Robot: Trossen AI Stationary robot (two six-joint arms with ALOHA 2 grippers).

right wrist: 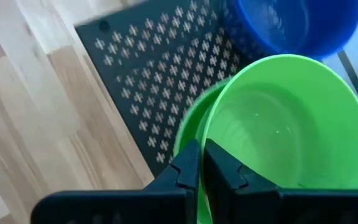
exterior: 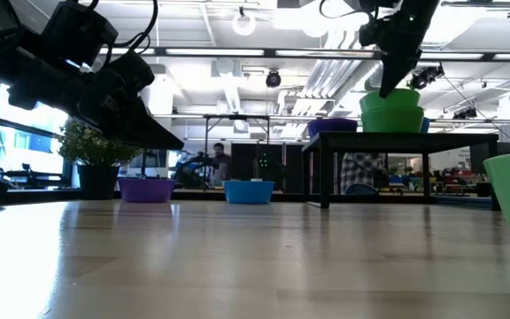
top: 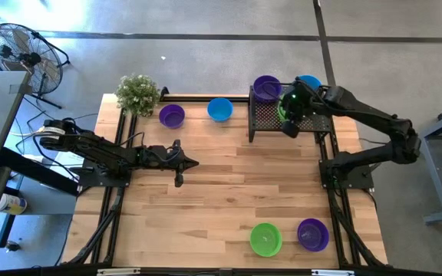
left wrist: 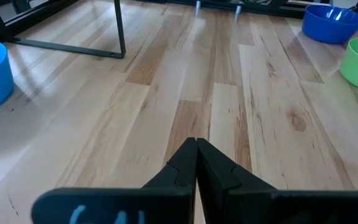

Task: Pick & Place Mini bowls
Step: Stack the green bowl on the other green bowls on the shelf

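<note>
My right pincer [right wrist: 201, 163] hangs over the black perforated metal tray [top: 271, 116] at the far right of the pale wooden counter [top: 229, 192]. Its fingers are nearly pressed together, pinching the rim of a bright green round plastic mini bowl [right wrist: 284, 124] that sits nested in a second green bowl [right wrist: 188, 134] on the tray. A purple mini bowl [top: 265, 87] and a blue mini bowl [top: 310, 81] also stand on the tray, behind the green ones.

My left pincer [left wrist: 196, 158] waits with its fingers pressed together, holding nothing, above the left middle of the counter.

On the counter's far edge, a purple bowl [top: 172, 116] and a blue bowl [top: 219, 109] sit beside a leafy potted plant [top: 137, 93]. Near the front right edge, a green bowl [top: 265, 238] and a purple bowl [top: 312, 234] sit side by side.
</note>
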